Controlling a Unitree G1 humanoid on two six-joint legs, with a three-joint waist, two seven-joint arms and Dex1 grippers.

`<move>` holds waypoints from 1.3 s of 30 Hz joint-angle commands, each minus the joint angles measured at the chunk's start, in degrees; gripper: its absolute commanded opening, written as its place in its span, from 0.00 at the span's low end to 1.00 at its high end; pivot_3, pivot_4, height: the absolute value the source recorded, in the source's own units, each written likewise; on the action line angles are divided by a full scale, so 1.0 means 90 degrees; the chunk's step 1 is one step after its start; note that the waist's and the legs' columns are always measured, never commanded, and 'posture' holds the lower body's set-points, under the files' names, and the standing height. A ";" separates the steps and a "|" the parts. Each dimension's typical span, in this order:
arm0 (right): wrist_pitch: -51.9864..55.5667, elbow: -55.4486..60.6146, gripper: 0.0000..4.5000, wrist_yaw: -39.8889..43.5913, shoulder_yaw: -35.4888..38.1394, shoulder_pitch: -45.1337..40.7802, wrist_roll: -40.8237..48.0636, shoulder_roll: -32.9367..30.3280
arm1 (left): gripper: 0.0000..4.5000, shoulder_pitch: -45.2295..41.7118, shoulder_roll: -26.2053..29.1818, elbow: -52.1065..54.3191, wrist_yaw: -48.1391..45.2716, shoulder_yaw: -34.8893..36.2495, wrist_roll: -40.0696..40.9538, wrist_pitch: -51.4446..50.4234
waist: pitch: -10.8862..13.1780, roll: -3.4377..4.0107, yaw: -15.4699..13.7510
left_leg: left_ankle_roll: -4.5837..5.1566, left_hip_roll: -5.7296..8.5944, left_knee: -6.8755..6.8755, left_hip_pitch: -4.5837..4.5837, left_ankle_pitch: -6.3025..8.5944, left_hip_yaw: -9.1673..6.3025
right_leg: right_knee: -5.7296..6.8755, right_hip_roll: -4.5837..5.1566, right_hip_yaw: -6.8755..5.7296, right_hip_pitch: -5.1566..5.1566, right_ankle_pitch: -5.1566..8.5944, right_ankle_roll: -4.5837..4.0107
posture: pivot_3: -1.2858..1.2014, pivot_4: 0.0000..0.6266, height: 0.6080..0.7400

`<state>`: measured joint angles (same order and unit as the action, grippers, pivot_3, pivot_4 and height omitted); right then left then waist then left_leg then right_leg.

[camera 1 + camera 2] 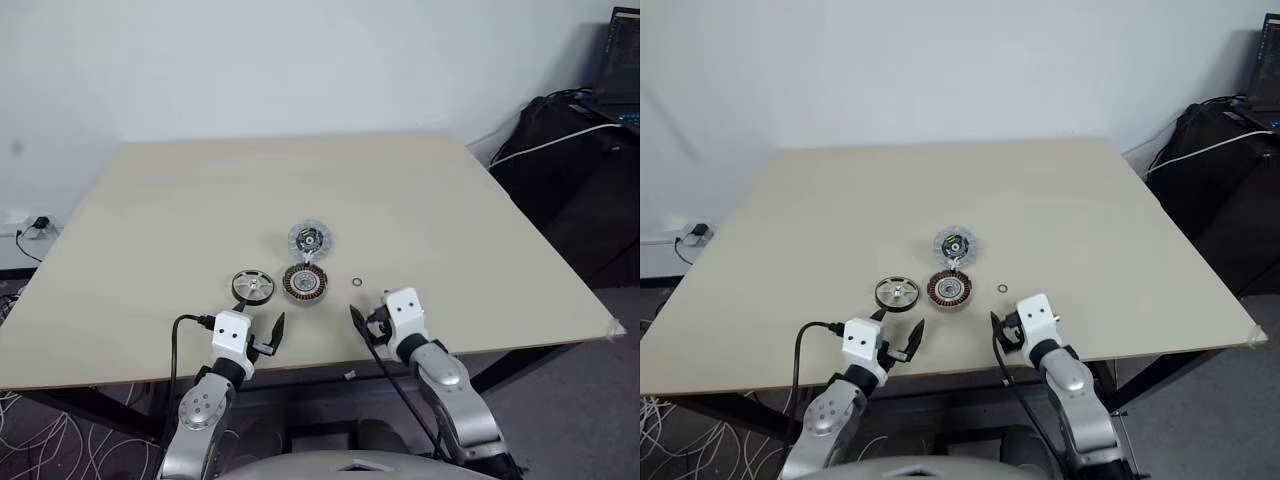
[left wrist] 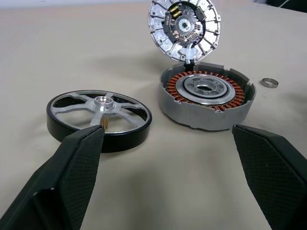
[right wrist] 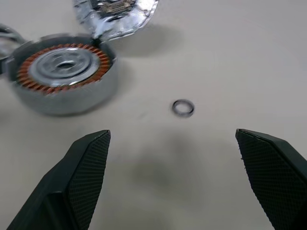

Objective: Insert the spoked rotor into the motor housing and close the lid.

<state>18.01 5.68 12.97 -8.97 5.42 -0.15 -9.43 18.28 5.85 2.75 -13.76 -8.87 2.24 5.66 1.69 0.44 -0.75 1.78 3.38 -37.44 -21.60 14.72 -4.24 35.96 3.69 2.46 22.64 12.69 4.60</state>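
The spoked rotor [image 1: 253,287], black-rimmed with silver spokes, lies flat on the table just beyond my left gripper [image 1: 262,323]. To its right sits the motor housing [image 2: 206,96], its copper windings facing up. The lid [image 2: 184,26] stands tilted at the housing's far edge, with its inner face showing. Both grippers hover near the table's front edge with nothing in them. My left gripper [image 2: 165,139] is open, facing the gap between rotor and housing. My right gripper [image 3: 172,139] is open, facing a small metal washer [image 3: 183,108] to the right of the housing.
The parts lie on a beige table [image 1: 200,200] whose front edge runs just under my grippers. Dark bags and a laptop [image 1: 590,110] stand off the table's right side. Cables and a wall socket [image 1: 30,230] are at the left.
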 commanded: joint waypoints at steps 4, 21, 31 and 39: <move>0.0257 -0.0859 1.00 -0.0205 0.0179 -0.1100 -0.0045 0.0186 | 1.00 -0.0093 -0.0039 0.0102 0.0050 -0.0030 -0.0040 0.0110 | -0.0001 0.0002 0.0000 | 0.0006 0.0000 0.0000 0.0000 -0.0003 -0.0001 | 0.0000 -0.0004 0.0000 0.0000 -0.0001 -0.0002 | 0.52 0.00 1.00; 0.0006 -0.3026 1.00 -0.0315 0.0383 -0.2548 0.0002 0.0484 | 1.00 -0.0150 -0.0042 0.0056 0.0085 -0.0036 -0.0031 0.0143 | -0.0016 0.0025 0.0098 | 0.0031 0.0002 0.0002 0.0003 -0.0019 0.0000 | 0.0003 -0.0011 0.0006 0.0001 -0.0023 -0.0037 | 0.52 0.00 1.00; -0.0275 -0.3790 1.00 -0.0269 0.0254 -0.2881 -0.0148 0.0594 | 1.00 -0.0168 -0.0028 0.0051 0.0101 -0.0042 -0.0038 0.0153 | -0.0026 0.0041 0.0225 | 0.0029 0.0001 0.0002 0.0010 -0.0022 0.0000 | 0.0005 -0.0017 0.0013 -0.0002 -0.0026 -0.0037 | 0.52 0.00 1.00; -0.0372 -0.4224 1.00 -0.0182 0.0234 -0.3116 -0.0211 0.0732 | 1.00 -0.0160 -0.0027 0.0041 0.0108 -0.0053 -0.0031 0.0176 | -0.0032 0.0050 0.0269 | 0.0022 0.0000 0.0002 0.0022 -0.0026 0.0000 | 0.0008 -0.0021 0.0017 -0.0007 -0.0025 -0.0022 | 0.52 0.00 1.00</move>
<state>15.40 -32.26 11.08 -6.71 -21.28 -1.92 -3.50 17.49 5.74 2.55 -12.75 -9.45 2.27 5.71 1.40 0.88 1.68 1.97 3.38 -37.42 -21.39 14.49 -4.24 36.03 3.49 2.62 22.57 12.48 4.43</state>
